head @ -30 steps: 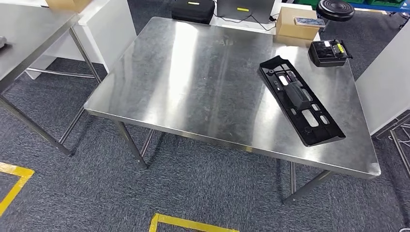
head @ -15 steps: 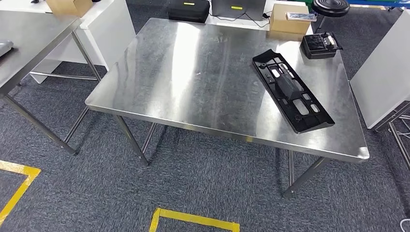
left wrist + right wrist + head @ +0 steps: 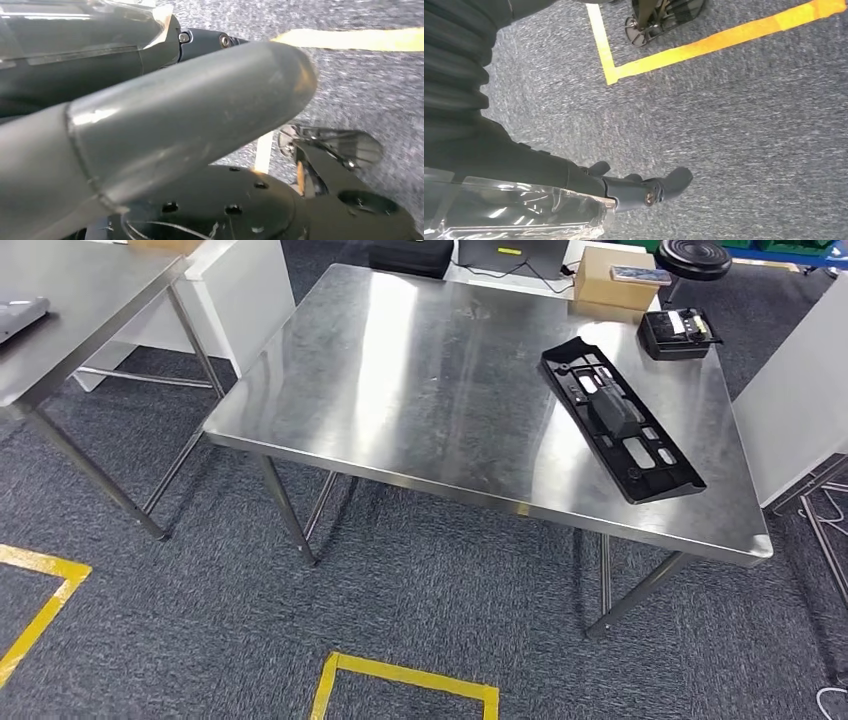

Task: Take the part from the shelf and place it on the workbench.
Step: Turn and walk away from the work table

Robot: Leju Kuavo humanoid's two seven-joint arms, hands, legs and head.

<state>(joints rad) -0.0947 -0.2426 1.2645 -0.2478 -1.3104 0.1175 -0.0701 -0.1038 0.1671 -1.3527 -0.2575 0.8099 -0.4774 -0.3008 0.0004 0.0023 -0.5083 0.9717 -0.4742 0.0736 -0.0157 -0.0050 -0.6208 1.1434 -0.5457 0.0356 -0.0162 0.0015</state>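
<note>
A long black plastic part (image 3: 620,420) with several cut-outs lies flat on the steel workbench (image 3: 420,380), toward its right side and slanting to the front right corner. Nothing touches it. My left hand (image 3: 175,115) hangs over the grey carpet in the left wrist view, its thick grey thumb stretched across the picture and nothing in it. In the right wrist view my right hand (image 3: 624,187) hangs above the carpet too, its dark fingers stretched out and holding nothing.
A small black case (image 3: 680,332) sits at the workbench's far right corner, with a cardboard box (image 3: 615,280) and a black stool (image 3: 692,258) behind. A second steel table (image 3: 70,300) stands at the left, a white panel (image 3: 800,400) at the right. Yellow tape (image 3: 410,680) marks the carpet.
The whole picture has shifted, so the camera has moved; the workbench now sits a little further right in view. The part lies in the same place on the workbench.
</note>
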